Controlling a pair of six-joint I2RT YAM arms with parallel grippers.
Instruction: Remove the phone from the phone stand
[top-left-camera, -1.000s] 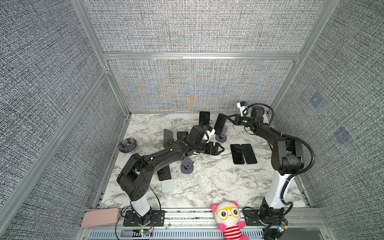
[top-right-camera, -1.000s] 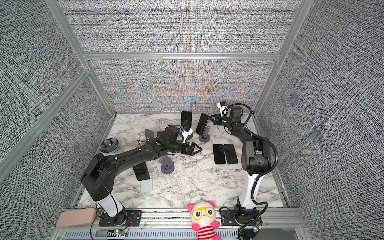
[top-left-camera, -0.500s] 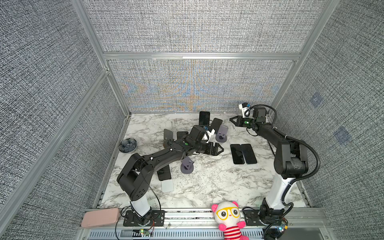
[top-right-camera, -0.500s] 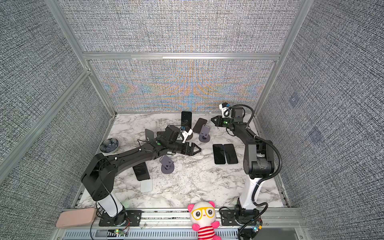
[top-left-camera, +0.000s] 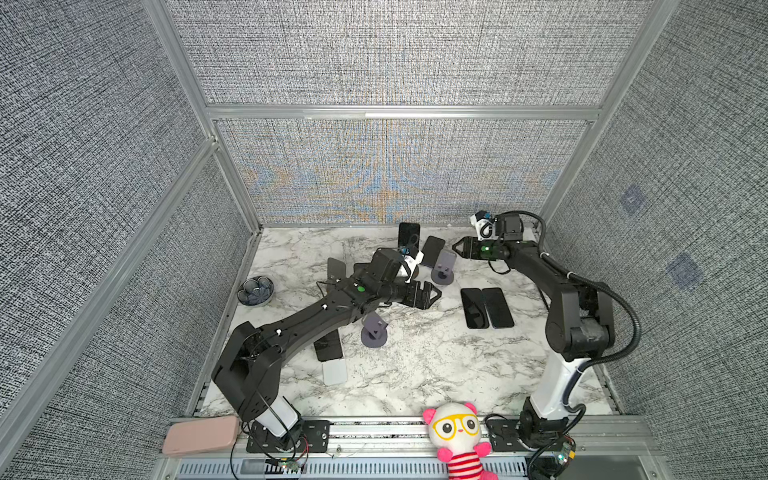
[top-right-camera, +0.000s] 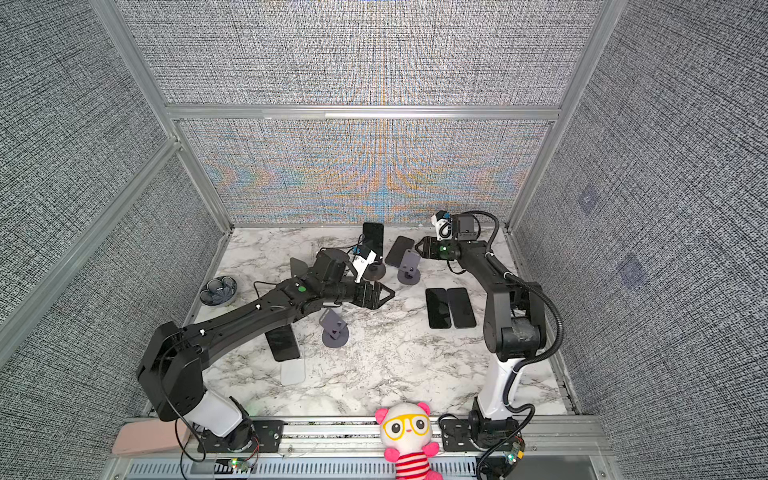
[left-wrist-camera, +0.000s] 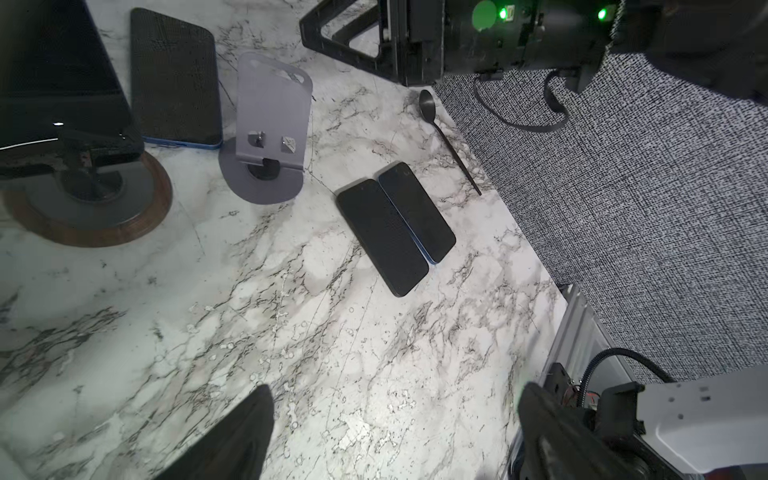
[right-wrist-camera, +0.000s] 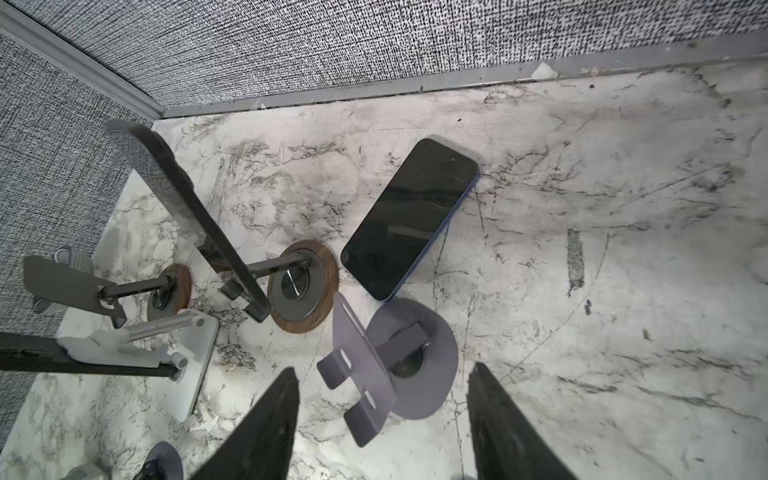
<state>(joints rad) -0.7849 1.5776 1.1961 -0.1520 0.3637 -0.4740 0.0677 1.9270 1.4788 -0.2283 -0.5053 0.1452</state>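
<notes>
The phone stand (top-left-camera: 444, 269), a grey one with a round base, is taken as the landmark. Its slanted plate is seen to be bare. The phone (right-wrist-camera: 409, 218), dark-screened with a blue edge, is found off the stand. It is laid flat, screen up, on the marble table (top-left-camera: 415, 365) just behind the stand's base. Whether its corner touches that base cannot be told.

The right gripper (top-left-camera: 456, 248) is held just to the right of the stand, clear of the table and pointed toward it. Its jaws are seen parted. In the right wrist view the fingers (right-wrist-camera: 266, 424) are spread to either side of the stand's plate, and nothing is clamped between them.

The left gripper (top-left-camera: 432, 293) is held in front of the stand, a little to its left. Its jaws are spread wide and nothing is held.

2 dark phones (left-wrist-camera: 395, 232) are laid side by side, edges touching, in front of the stand and to its right. A black spoon (left-wrist-camera: 449, 137) is seen beyond them from the stand, beside the wall. A second stand (right-wrist-camera: 301, 286), with a wood-rimmed round base, is set just left of the grey stand, and another phone (top-left-camera: 408, 236) is carried upright on it.
</notes>
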